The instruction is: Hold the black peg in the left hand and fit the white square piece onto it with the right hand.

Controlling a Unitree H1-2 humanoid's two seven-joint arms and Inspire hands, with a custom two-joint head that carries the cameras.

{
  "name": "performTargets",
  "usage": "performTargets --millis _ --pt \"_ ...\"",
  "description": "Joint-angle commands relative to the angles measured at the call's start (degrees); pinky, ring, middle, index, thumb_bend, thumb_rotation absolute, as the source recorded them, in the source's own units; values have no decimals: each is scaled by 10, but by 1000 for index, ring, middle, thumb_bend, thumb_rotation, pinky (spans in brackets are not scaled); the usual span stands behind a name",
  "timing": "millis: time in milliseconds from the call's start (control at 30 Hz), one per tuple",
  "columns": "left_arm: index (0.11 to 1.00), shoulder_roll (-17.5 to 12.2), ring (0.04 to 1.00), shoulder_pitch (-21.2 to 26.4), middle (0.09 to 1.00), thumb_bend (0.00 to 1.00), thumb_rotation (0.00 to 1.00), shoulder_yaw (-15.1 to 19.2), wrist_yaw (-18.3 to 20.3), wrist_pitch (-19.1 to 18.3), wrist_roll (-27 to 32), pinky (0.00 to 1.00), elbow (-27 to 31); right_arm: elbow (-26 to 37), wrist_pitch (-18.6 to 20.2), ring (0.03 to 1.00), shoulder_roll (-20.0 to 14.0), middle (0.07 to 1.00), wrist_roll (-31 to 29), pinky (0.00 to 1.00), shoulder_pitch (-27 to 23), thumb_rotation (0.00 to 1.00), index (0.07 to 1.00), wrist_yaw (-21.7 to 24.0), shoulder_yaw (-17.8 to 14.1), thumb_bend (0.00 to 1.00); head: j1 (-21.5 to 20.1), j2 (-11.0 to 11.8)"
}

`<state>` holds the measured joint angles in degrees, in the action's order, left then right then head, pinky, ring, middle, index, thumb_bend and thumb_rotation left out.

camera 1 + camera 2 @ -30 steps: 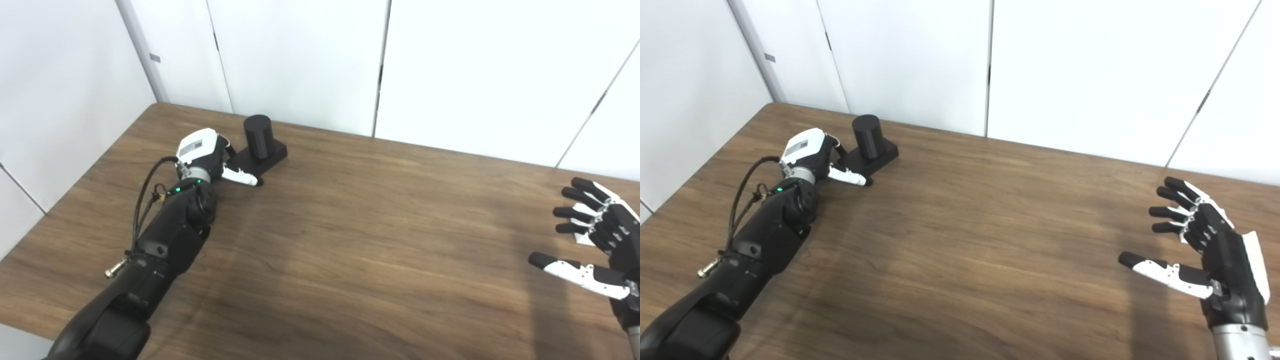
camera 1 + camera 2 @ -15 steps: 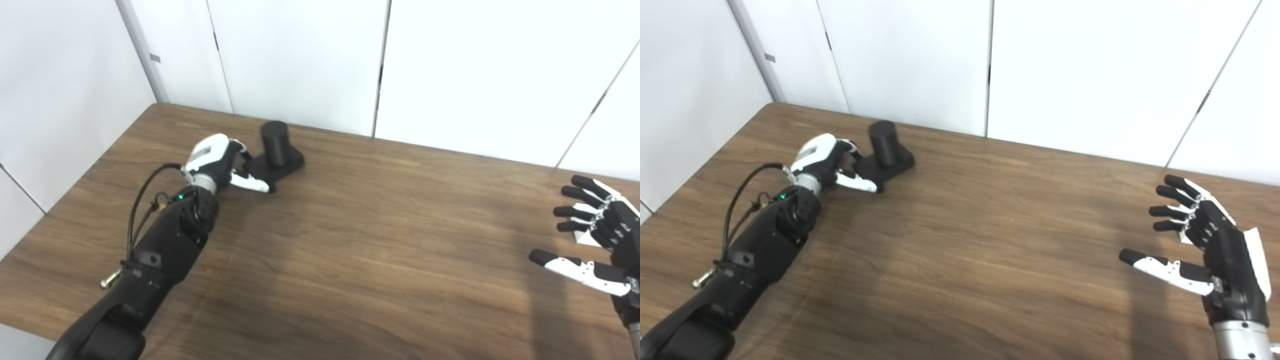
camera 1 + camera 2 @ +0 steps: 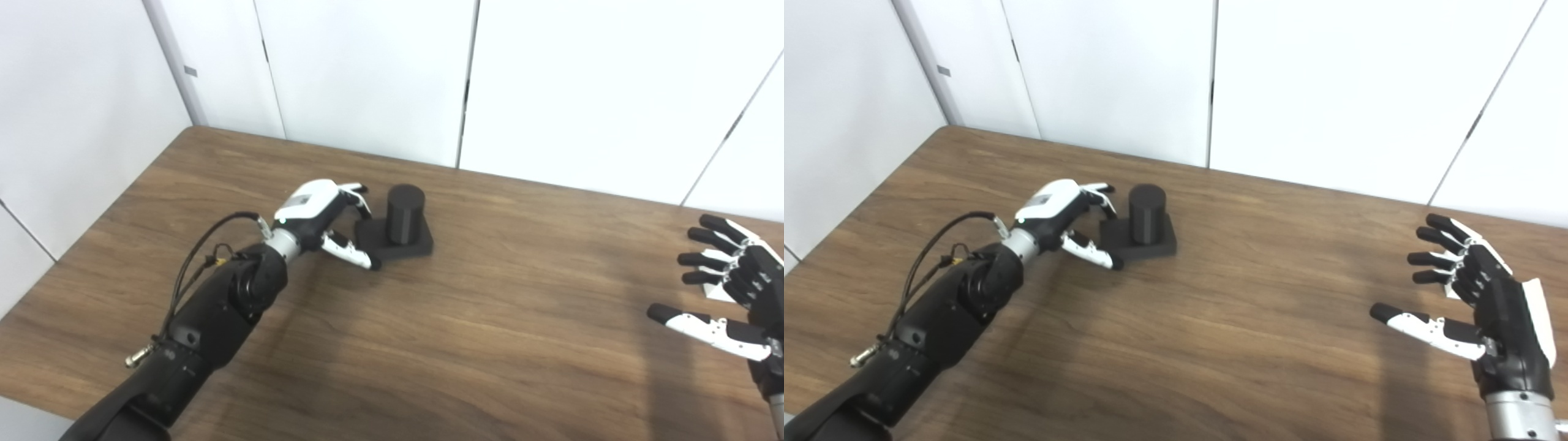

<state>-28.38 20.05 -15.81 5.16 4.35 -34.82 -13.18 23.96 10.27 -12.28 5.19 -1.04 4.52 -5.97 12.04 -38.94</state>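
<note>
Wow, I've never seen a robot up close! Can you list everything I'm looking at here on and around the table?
Black peg: one, black, upright on its square black base, left of table centre.
White piece: one, white, far right, mostly hidden behind the right hand; shape unclear.
Table: one, brown wood grain.
Wall panels: white, behind the table.
Left hand: white and black, at the peg's base; grasp unclear.
Right hand: black and white, fingers spread, holding nothing.
</note>
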Motion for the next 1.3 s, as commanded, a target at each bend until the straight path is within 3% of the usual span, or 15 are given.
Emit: performTargets --millis 0,233,433,667,967,1267 --pt "487 -1 919 12 943 523 63 -2 -12 27 -8 755 28 12 -28 656 0 767 6 578 -15 33 788 -12 -2 512 -9 -2" --pt "488 23 946 -2 955 523 65 -37 25 42 -31 792 75 2 -41 653 2 760 15 581 -12 154 785 -19 -5 558 -26 -8" --pt "488 40 950 -6 947 523 67 -66 54 51 -46 813 87 -4 -57 641 -1 753 20 585 -13 166 777 -23 -3 562 -37 -13" --pt "488 51 941 -18 932 523 66 -109 73 90 -56 802 89 -9 -64 644 3 756 26 570 -11 211 777 -28 -3 579 -61 -19" --pt "489 33 939 0 924 522 72 -166 113 77 -143 803 107 -20 -90 632 4 750 19 546 -17 241 776 -29 -6 594 -96 -28" --pt "487 13 919 11 909 523 69 -167 108 80 -177 776 103 -8 -74 641 -5 745 34 556 -30 283 764 -29 -12 623 -153 -28"
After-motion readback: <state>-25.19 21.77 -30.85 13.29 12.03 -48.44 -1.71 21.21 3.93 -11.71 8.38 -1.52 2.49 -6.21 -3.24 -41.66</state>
